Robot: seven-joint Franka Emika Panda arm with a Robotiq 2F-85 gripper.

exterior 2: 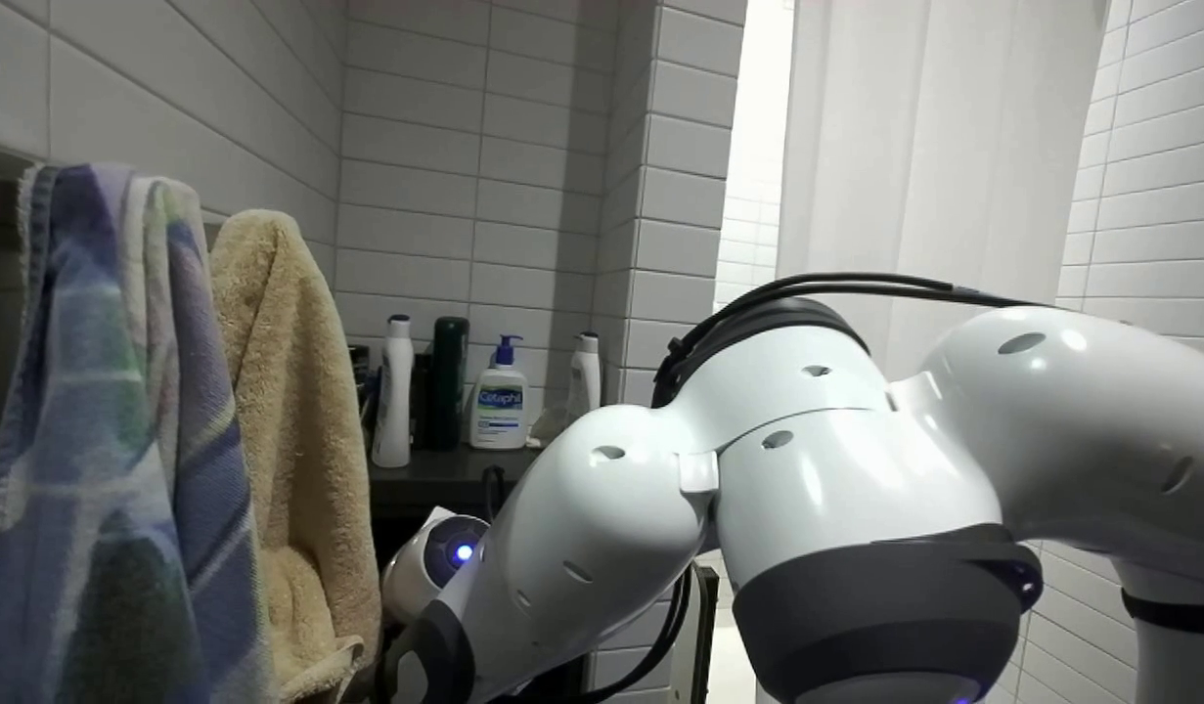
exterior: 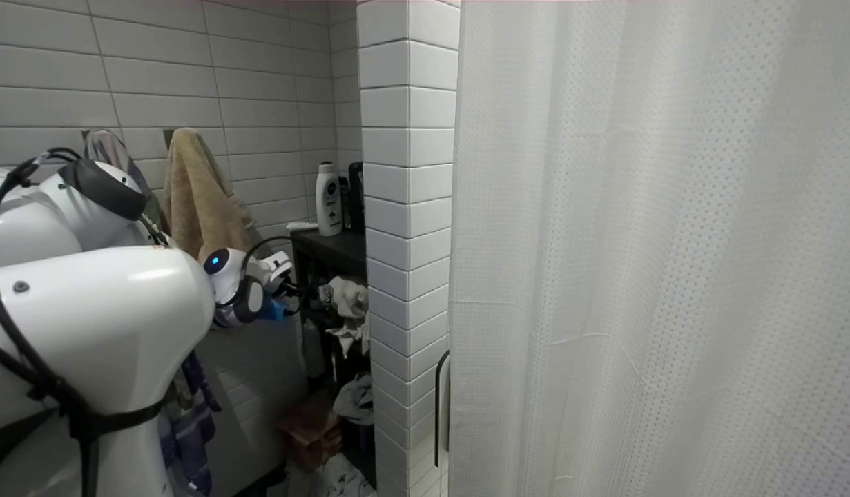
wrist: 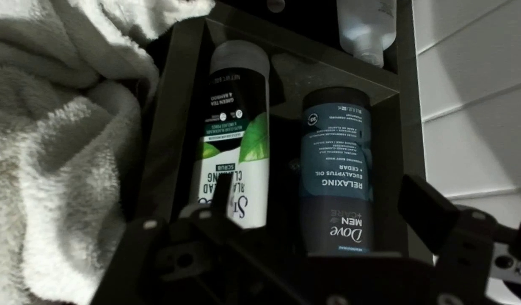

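In the wrist view my gripper (wrist: 321, 199) is spread wide, its black fingers (wrist: 427, 207) well apart. Between them, seen from the camera, is a dark blue Dove Men+Care body wash bottle (wrist: 336, 152); neither finger appears to touch it. The left finger overlaps the lower part of a white, green and black scrub tube (wrist: 254, 186); contact cannot be told. Both containers are in a compartment of a dark shelf unit (wrist: 294, 42), their lettering upside down. An exterior view shows the gripper (exterior: 297, 298) small and dark at that shelf's side.
A pale fluffy towel (wrist: 65, 169) crowds the compartment's left; white tiled wall (wrist: 467, 93) borders its right. A translucent bottle (wrist: 366, 29) is beyond the crossbar. Lotion bottles (exterior 2: 499, 406) stand on the shelf top. A tan towel (exterior: 197, 193) hangs by the arm; a white curtain (exterior: 639, 241) hangs opposite.
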